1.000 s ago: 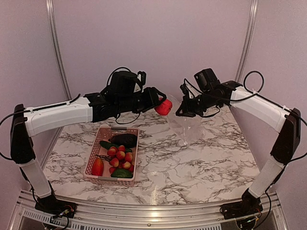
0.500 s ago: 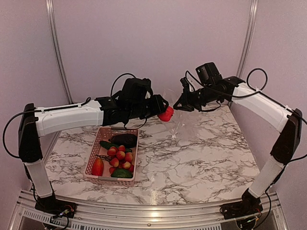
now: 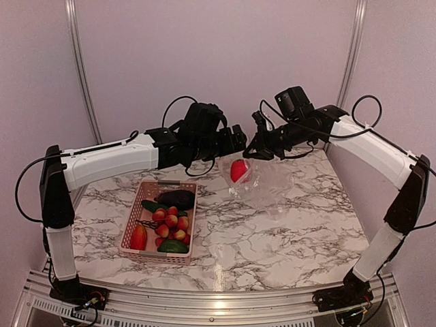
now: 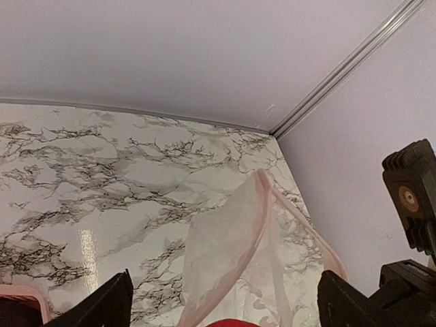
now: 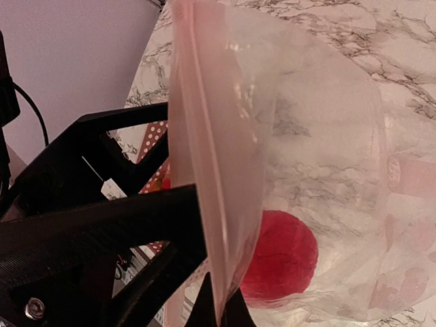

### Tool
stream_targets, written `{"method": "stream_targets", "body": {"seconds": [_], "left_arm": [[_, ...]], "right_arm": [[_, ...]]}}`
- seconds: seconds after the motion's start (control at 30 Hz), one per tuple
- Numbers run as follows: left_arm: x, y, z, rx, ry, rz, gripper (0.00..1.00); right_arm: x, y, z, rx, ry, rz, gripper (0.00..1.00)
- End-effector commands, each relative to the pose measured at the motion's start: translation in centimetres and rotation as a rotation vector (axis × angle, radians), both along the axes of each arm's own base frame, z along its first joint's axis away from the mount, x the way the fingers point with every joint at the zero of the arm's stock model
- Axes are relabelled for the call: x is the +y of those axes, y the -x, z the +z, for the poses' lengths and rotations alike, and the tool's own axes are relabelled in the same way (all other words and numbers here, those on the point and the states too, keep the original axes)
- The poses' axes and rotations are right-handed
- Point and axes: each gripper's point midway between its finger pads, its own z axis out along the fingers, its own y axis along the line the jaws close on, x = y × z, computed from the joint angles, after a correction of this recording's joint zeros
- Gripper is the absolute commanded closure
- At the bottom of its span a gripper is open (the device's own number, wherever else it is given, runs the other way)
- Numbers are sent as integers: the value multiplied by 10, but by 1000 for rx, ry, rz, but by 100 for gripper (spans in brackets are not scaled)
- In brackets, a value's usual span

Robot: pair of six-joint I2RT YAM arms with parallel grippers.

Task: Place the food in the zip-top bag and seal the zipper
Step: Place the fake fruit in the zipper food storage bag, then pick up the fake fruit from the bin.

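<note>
The zip-top bag (image 3: 267,178) hangs from my right gripper (image 3: 253,151), which is shut on its mouth edge. One red food piece (image 3: 238,170) lies inside it, also seen in the right wrist view (image 5: 283,255). The pink zipper (image 5: 204,150) runs up from my right gripper (image 5: 219,310). My left gripper (image 3: 235,141) is open and empty just above the bag's mouth. In its wrist view the left gripper (image 4: 225,286) straddles the bag (image 4: 225,252) and the zipper (image 4: 262,197). An eggplant (image 3: 176,199), cucumbers (image 3: 173,246) and red pieces (image 3: 170,221) lie in the basket.
The pink basket (image 3: 131,221) stands on the marble table (image 3: 286,231) at front left, below the left arm. Walls close the table at the back and on both sides. The right arm's wrist camera (image 4: 411,197) is close to the left gripper.
My left gripper moved right to the bag's mouth and let go of the red piece, which now lies inside the bag. The bag has sagged lower.
</note>
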Motion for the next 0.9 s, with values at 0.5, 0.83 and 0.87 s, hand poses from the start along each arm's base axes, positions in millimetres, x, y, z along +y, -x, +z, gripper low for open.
{"method": "stream_targets", "body": {"seconds": [0.5,0.83,0.87], "left_arm": [[25,35,14,-30,-86,-129,22],[53,28,3,-58,-299,-76,19],[66,25,4,-62,-344,-34,15]], "right_arm": [[-32,-14,17,-100,130,-41,100],[-96,-36,20,-155,495,-102,100],[-113,-38,22,-154,535,-137,100]]}}
